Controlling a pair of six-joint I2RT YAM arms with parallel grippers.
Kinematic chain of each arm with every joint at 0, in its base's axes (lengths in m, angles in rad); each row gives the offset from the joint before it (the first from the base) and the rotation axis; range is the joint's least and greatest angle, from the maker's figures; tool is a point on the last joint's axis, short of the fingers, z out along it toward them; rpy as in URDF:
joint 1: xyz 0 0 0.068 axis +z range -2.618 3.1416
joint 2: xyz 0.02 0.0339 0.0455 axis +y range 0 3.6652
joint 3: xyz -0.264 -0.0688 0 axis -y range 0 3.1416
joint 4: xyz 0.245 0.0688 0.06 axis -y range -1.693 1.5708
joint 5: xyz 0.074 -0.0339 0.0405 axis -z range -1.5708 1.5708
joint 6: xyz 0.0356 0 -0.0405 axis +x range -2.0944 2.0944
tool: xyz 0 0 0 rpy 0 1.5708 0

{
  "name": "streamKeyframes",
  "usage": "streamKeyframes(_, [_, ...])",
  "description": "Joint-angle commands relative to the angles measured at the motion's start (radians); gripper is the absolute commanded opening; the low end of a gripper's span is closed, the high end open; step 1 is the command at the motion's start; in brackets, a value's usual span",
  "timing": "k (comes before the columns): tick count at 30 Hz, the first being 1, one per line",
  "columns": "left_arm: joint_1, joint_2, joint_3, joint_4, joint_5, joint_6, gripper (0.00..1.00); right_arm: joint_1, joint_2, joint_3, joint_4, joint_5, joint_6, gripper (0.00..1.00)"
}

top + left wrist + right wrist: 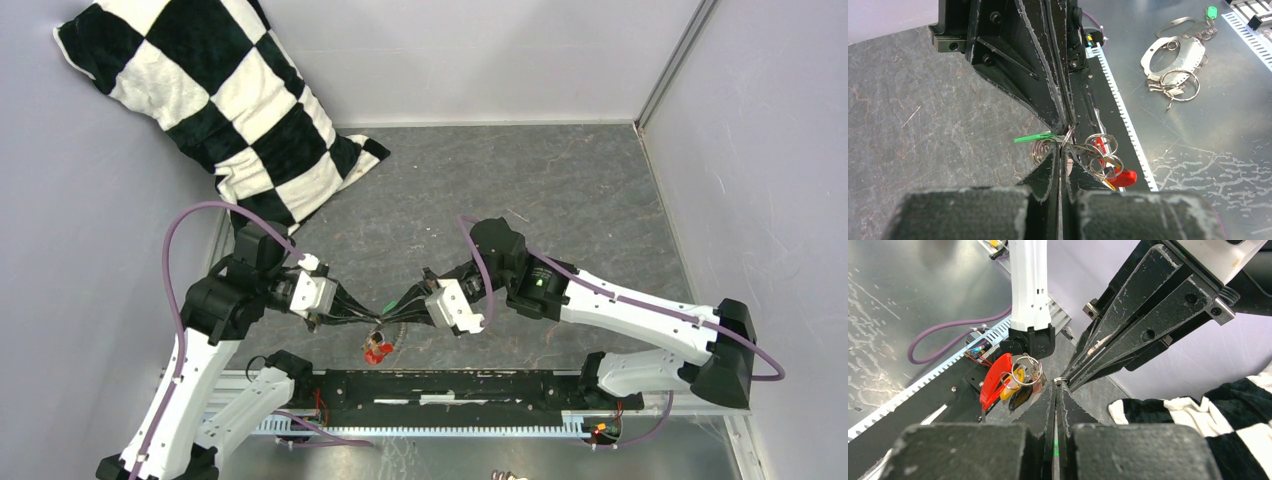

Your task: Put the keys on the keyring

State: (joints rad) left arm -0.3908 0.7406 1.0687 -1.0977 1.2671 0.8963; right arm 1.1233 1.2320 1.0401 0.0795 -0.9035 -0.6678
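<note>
Left jaws and right jaws are meeting tip to tip, each pressing shut on the keyring over the desk. The left wrist view is showing the green key. The right wrist view is catching the red key and yellow key. Several keys, several rings.

Bright, even overhead light; shadows soft, faint. Streaky glare and sheen on metal plate in both wrist views. Nearest foreground along bottom edge of wrist views blurred, out of focus. Top view sharp, slight wide-angle bending at edges.
</note>
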Motion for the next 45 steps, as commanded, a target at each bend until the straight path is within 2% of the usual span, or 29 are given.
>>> streamKeyframes(1, [-0.012,-0.002,0.013,0.028,0.002,-0.03,0.02,0.001,0.021,0.104,0.035,-0.038,-0.034,0.0])
streamKeyframes(9, [-0.016,0.002,0.02,-0.002,0.0,0.002,0.02,-0.009,0.042,0.133,0.022,-0.028,-0.02,0.01])
streamKeyframes(22, [-0.018,-0.001,0.017,-0.002,-0.002,0.003,0.02,-0.012,0.037,0.112,0.119,0.101,0.076,0.0])
streamKeyframes(35, [-0.019,-0.009,0.016,-0.002,-0.008,0.003,0.02,-0.011,0.06,0.104,0.228,0.111,0.206,0.01])
streamKeyframes(45, [-0.02,-0.023,0.016,-0.002,-0.017,0.0,0.02,-0.011,0.076,0.12,0.168,0.108,0.205,0.0])
